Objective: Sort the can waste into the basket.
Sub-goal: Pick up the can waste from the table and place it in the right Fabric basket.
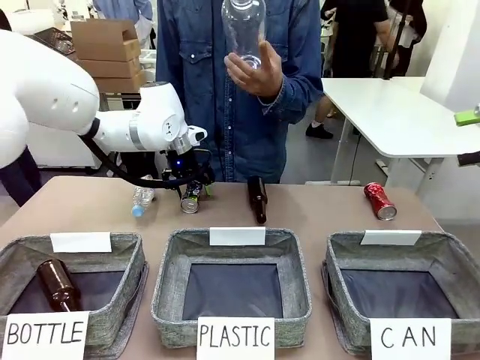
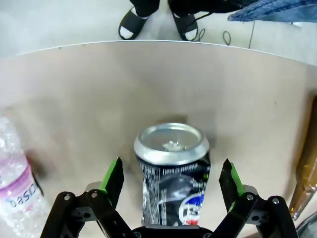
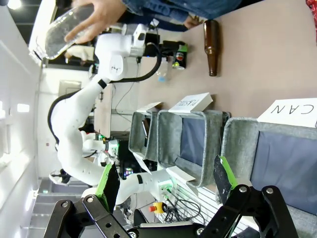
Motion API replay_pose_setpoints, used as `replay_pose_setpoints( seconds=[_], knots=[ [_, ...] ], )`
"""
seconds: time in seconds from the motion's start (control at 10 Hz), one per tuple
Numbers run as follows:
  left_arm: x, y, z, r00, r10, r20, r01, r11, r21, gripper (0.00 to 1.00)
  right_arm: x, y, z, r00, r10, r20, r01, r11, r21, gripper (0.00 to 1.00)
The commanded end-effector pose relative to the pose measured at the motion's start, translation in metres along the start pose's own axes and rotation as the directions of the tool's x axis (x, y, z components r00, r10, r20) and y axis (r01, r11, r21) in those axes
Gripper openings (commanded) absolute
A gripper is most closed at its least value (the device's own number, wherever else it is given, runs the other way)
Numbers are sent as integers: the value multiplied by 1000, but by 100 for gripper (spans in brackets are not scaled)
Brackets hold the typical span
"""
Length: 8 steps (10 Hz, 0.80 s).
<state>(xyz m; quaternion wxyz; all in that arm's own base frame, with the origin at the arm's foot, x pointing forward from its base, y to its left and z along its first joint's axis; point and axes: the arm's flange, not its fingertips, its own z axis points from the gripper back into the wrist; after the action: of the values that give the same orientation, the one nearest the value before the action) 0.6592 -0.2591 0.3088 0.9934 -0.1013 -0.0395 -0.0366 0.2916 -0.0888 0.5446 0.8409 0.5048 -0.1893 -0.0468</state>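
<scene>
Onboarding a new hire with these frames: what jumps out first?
The left gripper hangs open astride the dark can, pads not touching it. Behind it, a person's hand holds a clear plastic bottle up in the air. The red can lies far right, beyond the CAN basket.

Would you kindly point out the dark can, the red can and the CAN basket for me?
dark can [image 2: 173,196], left wrist view, its printed side.
red can [image 1: 380,201], front view, mid body.
CAN basket [image 1: 335,262], front view, left wall.
</scene>
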Motion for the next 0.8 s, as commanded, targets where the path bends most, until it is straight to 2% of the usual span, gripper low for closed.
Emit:
replay_pose_setpoints(
  seconds=[0.0,0.1,0.2,0.3,0.4,0.6,0.7],
  knots=[
    [7,-2,0,999,-6,34,5,999,34,40,2,0,1,1000,26,5,-26,999,18,100],
    [7,0,5,999,2,35,-2,1000,8,40,2,0,1,1000,26,5,-26,999,18,100],
    [7,5,9,999,14,40,-14,1000,0,0,2,0,1,1000,26,5,-26,999,18,100],
    [7,11,10,999,25,37,-25,1000,-9,35,2,0,1,1000,26,5,-26,999,18,100],
    [8,15,10,999,39,31,-38,999,-8,0,2,0,1,1000,26,5,-26,999,18,100],
    [11,30,15,997,68,31,-68,998,-9,2,2,0,1,1000,26,5,-26,999,18,100],
    [12,40,24,996,83,42,-82,996,-36,0,2,0,1,1000,26,5,-26,999,18,100]
  ],
)
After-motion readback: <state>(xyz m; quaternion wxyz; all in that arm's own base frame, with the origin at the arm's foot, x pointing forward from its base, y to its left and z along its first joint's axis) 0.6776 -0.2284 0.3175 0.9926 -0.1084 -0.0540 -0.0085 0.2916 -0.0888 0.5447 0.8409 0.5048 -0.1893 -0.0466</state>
